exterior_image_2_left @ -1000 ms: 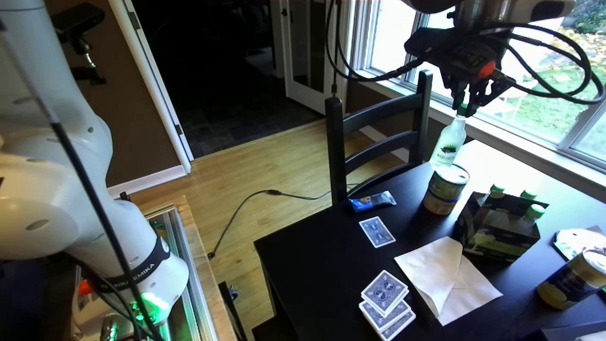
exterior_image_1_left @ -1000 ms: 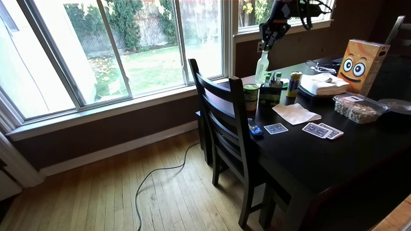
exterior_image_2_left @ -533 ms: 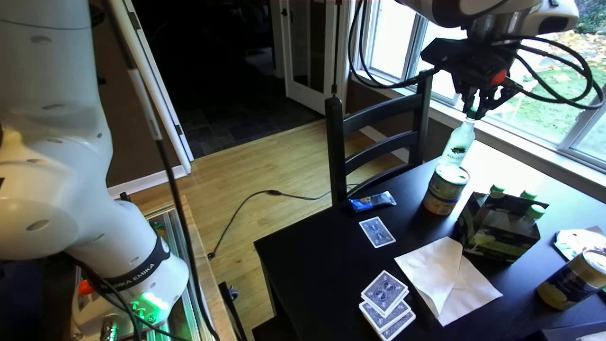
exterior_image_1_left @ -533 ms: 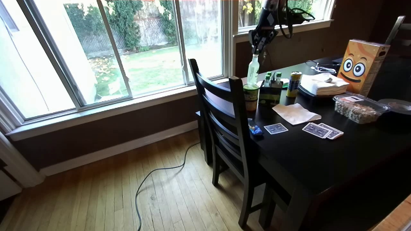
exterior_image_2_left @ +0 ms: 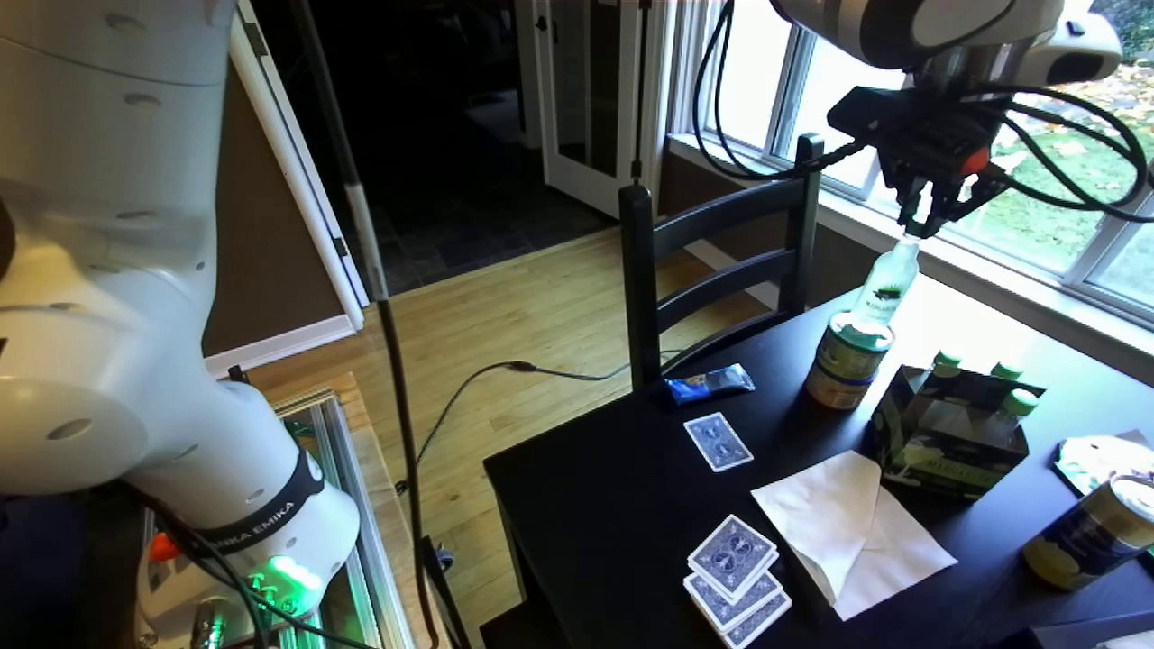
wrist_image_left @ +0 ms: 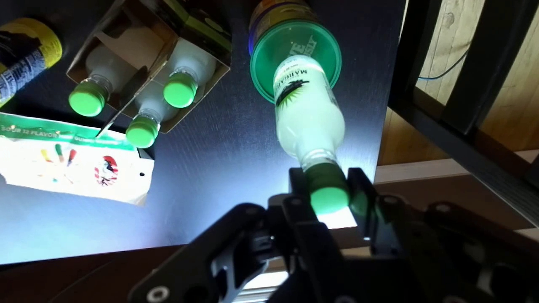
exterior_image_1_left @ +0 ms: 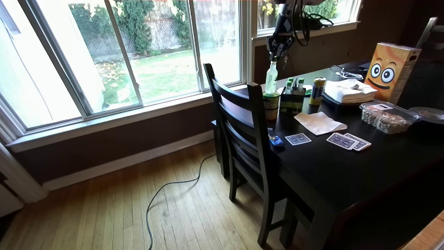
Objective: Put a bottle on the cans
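Observation:
A pale bottle (exterior_image_1_left: 272,78) with a green cap hangs from my gripper (exterior_image_1_left: 274,57). In the wrist view the fingers (wrist_image_left: 327,182) are closed on both sides of the cap, and the bottle (wrist_image_left: 309,113) points away from them. The cans (exterior_image_2_left: 846,362) are stacked two high on the table, with a green lid on top. In an exterior view the bottle (exterior_image_2_left: 887,287) leans slightly, its base at the far edge of the lid. In the wrist view its base overlaps the lid (wrist_image_left: 264,63). I cannot tell whether base and lid touch.
A dark carton (exterior_image_2_left: 951,455) with several green-capped bottles stands close beside the cans. A chair back (exterior_image_1_left: 256,118) rises near them. A blue wrapper (exterior_image_2_left: 710,385), playing cards (exterior_image_2_left: 732,554), a napkin (exterior_image_2_left: 852,532) and a yellow-blue can (exterior_image_1_left: 317,91) lie or stand on the table.
My gripper has carried the bottle sideways and lower, left in one view and right in another. The bottle's base has come over the can stack. The other objects have not moved.

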`<state>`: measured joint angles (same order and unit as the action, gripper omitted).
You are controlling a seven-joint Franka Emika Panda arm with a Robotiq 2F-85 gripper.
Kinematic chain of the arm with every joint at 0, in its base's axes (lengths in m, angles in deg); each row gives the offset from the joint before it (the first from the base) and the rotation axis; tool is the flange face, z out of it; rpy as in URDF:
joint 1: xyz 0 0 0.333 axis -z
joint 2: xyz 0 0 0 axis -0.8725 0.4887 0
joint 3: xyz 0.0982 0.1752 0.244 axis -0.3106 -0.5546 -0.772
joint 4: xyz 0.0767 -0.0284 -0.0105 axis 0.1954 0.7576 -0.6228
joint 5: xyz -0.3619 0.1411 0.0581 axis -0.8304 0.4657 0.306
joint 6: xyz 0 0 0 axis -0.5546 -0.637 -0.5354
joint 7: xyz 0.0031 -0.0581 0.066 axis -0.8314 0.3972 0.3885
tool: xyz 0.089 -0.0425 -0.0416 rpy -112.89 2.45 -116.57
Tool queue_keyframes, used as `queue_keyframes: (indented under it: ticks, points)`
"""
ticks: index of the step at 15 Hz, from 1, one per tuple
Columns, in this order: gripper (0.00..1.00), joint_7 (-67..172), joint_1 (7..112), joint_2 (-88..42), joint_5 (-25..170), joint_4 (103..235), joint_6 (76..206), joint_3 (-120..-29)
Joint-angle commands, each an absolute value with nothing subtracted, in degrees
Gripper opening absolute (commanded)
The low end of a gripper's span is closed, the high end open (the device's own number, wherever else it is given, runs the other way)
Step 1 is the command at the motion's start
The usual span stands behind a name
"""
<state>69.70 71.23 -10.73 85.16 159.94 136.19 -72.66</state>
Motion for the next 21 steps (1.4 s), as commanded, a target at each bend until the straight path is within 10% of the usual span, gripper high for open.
queue_keyframes:
  ticks: [1, 9, 10, 17, 21]
  points:
    - [0.07, 67.71, 72.30, -7.48, 84.34, 154.18, 133.27, -73.70]
    - [0.07, 67.07, 72.85, -5.13, 84.38, 150.63, 128.66, -73.80]
    - [0.54, 67.05, 72.90, -4.91, 84.37, 150.26, 128.52, -73.81]
    - [0.96, 67.22, 73.14, -5.54, 84.31, 150.39, 127.68, -73.78]
    - [1.00, 67.40, 73.12, -10.85, 83.91, 155.21, 126.12, -73.42]
